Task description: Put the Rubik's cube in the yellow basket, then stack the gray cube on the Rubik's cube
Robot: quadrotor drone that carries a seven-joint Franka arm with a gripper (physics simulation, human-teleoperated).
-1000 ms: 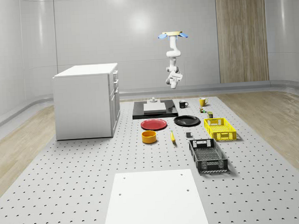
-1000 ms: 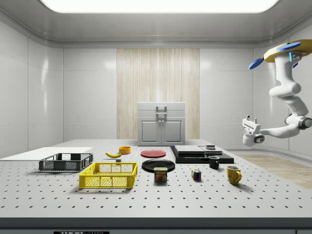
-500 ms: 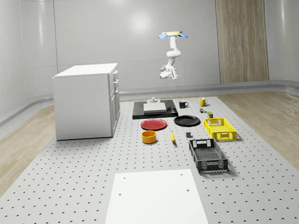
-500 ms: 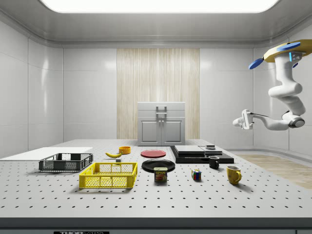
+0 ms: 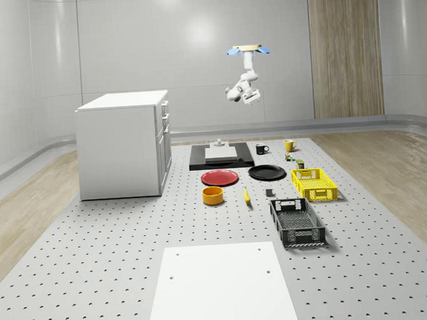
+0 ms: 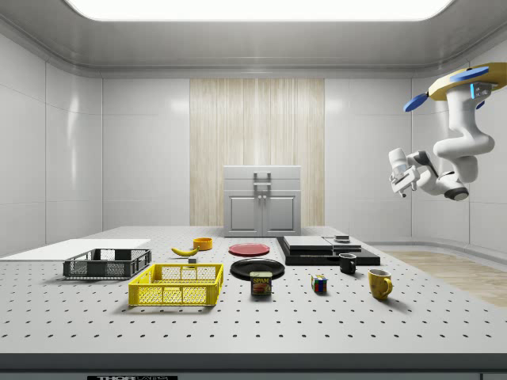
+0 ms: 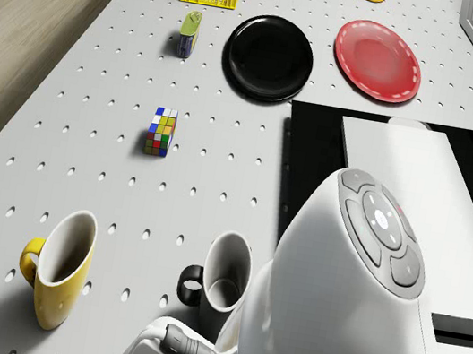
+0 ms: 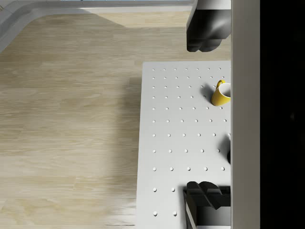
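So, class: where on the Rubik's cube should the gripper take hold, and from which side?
Probably from straight above, fingers closing on two opposite vertical faces. The Rubik's cube sits flat and alone on the table, with free space around its sides.

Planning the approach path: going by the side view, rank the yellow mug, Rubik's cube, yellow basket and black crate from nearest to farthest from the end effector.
The end effector hangs high at the side view's right, under the hovering drone.
1. Yellow mug, almost beneath it.
2. Rubik's cube, a little further left.
3. Yellow basket, left of centre.
4. Black crate, far left.
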